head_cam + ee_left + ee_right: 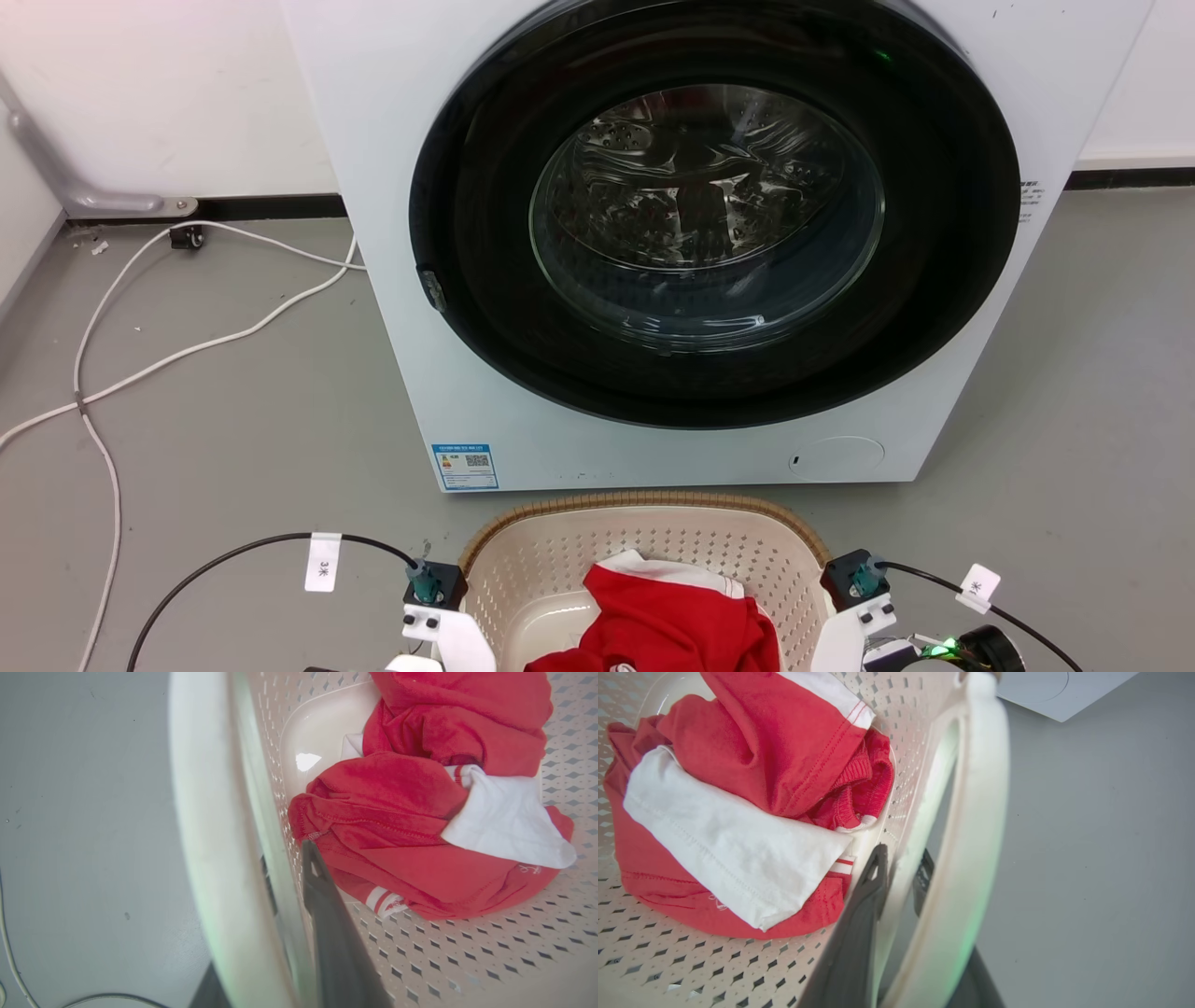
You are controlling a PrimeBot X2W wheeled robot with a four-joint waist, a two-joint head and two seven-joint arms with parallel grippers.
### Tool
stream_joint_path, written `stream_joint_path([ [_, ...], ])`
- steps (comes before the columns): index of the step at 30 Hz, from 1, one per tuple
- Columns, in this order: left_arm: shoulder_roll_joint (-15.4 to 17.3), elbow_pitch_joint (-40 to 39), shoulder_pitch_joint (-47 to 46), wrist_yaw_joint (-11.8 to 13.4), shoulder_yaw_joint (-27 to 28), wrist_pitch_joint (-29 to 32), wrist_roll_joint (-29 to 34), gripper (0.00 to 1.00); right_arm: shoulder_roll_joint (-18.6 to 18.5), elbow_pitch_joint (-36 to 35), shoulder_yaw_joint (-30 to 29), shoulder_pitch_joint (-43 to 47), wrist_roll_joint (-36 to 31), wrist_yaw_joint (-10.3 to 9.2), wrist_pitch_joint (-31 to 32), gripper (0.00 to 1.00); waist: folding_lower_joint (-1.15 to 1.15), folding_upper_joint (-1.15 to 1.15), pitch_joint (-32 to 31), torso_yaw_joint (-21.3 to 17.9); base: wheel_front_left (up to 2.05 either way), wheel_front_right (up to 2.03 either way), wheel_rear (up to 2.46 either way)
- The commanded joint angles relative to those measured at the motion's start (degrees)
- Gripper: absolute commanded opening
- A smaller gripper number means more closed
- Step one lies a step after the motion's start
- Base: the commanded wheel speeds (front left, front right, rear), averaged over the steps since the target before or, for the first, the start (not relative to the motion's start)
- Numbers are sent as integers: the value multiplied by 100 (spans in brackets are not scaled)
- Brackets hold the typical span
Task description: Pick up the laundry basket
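**Basket pinched at both sides, washer close ahead**

We see the laundry basket at the bottom middle of the head view, just in front of the washing machine. In it lies a crumpled red garment with white parts, and a bare patch of basket bottom shows beside it.

Our left gripper is almost closed. One finger is inside the perforated wall and the other outside it, behind the white handle, pinching the wall. Our right gripper clamps the opposite wall likewise.

The machine's round door is closed. A white cable trails over the grey floor to the left, well apart from the basket.
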Motion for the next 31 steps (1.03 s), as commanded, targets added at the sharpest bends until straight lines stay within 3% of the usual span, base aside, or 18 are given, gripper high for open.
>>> stream_joint_path([
  [1,-12,-43,-132,-50,-50,-52,-34,0,42,-4,62,-78,5,66,-13,0,0,0,7,2,0,0,0],
  [31,36,23,-237,-51,-577,-141,-537,0,42,75,283,-161,229,66,-57,0,0,0,38,-14,0,0,0],
])
